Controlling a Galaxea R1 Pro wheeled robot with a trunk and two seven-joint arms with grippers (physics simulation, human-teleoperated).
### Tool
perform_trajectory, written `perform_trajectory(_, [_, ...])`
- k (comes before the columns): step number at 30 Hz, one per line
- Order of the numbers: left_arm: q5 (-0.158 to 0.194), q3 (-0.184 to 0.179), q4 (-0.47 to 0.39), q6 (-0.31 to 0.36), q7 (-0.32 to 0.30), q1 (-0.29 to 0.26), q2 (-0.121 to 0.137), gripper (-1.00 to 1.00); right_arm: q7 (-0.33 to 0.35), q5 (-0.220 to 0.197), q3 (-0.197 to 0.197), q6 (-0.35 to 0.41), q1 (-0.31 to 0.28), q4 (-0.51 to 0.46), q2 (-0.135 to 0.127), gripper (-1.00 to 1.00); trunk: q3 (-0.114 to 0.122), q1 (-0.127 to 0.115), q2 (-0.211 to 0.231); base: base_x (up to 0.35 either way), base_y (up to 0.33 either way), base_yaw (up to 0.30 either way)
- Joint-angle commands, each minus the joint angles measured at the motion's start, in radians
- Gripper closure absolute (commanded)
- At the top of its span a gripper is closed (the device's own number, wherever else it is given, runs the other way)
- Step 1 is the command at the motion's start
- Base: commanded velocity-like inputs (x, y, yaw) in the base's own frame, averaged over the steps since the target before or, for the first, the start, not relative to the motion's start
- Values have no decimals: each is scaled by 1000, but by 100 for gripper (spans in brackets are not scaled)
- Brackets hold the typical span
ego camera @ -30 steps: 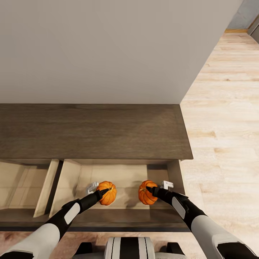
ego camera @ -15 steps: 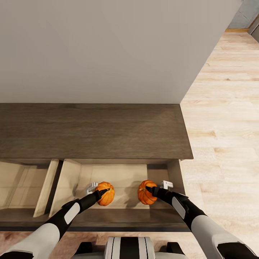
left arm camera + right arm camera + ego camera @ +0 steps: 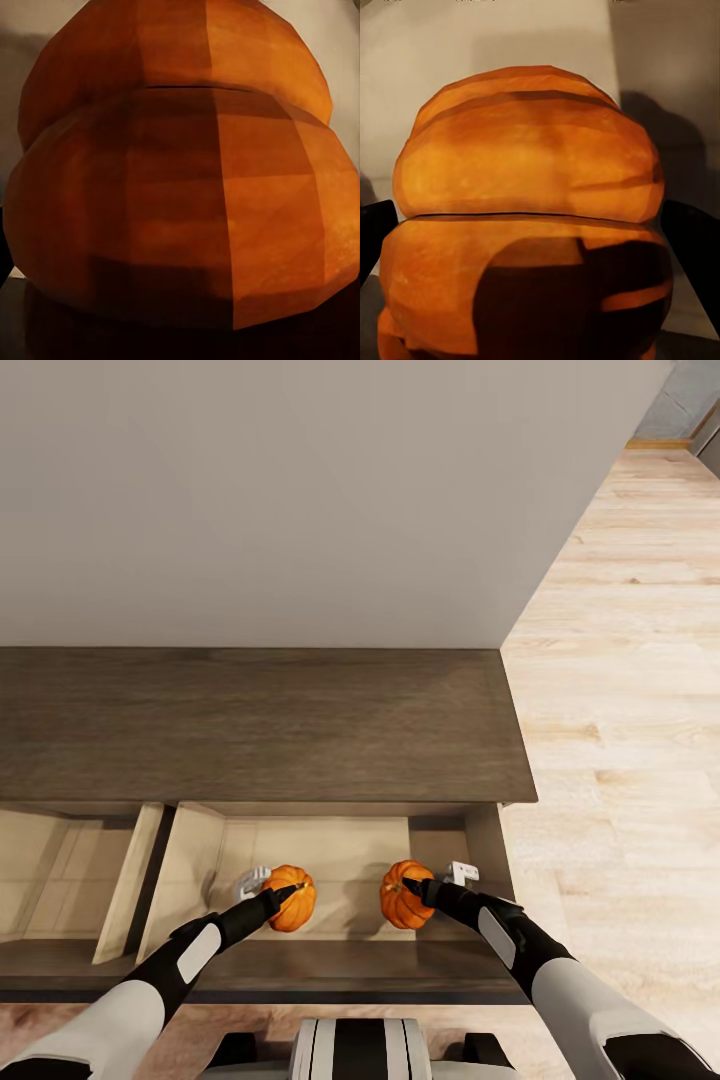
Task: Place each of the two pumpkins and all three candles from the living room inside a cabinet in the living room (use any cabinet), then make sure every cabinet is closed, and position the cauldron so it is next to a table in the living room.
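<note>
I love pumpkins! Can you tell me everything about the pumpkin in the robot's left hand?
The left pumpkin is small, round and bright orange, with ribbed sides that look smooth and a bit shiny. It sits low inside the open drawer of the dark wood cabinet, over the light tan bottom. The left gripper has its jaws closed around it from the side. Another pumpkin sits apart to its right. Whether it rests on the drawer floor cannot be told.

The head camera looks steeply down over the open cabinet [image 3: 260, 730] drawer at lower centre of its frame. Each wrist camera faces one pumpkin at very close range: left pumpkin [image 3: 180, 202] [image 3: 291, 897], right pumpkin [image 3: 529, 225] [image 3: 403, 895].
</note>
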Motion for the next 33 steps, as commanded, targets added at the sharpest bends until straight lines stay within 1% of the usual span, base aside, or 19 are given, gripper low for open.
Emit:
perform_trajectory(1, [1,-1,33,0,0,1,0,100,-1,0,0,0,0,0,0,100,0,0,0,0,0,0])
perform_trajectory(5, [1,-1,29,0,0,1,0,100,-3,0,0,0,0,1,0,100,0,0,0,0,0,0])
perform_trajectory(6, [1,-1,29,0,0,1,0,100,-6,0,0,0,0,1,0,-100,0,0,0,0,0,0])
perform_trajectory(15, [1,-1,27,-1,-2,1,1,100,-9,2,0,0,0,1,0,-100,0,0,0,0,0,0])
perform_trajectory(21, [1,-1,28,-26,-3,1,1,100,-10,2,0,0,-1,-1,-1,-100,0,0,0,0,0,0])
perform_trajectory(26, [1,-1,28,-29,-3,1,1,100,-10,2,0,0,-3,-1,-1,-100,0,0,0,0,0,0])
perform_trajectory(29, [1,-1,31,-28,-3,1,3,100,-10,2,0,0,-3,-10,-2,-100,0,0,0,0,0,0])
perform_trajectory(33, [3,-1,43,-27,0,0,14,100,-4,1,0,1,-3,-31,-2,-100,0,0,0,0,0,0])
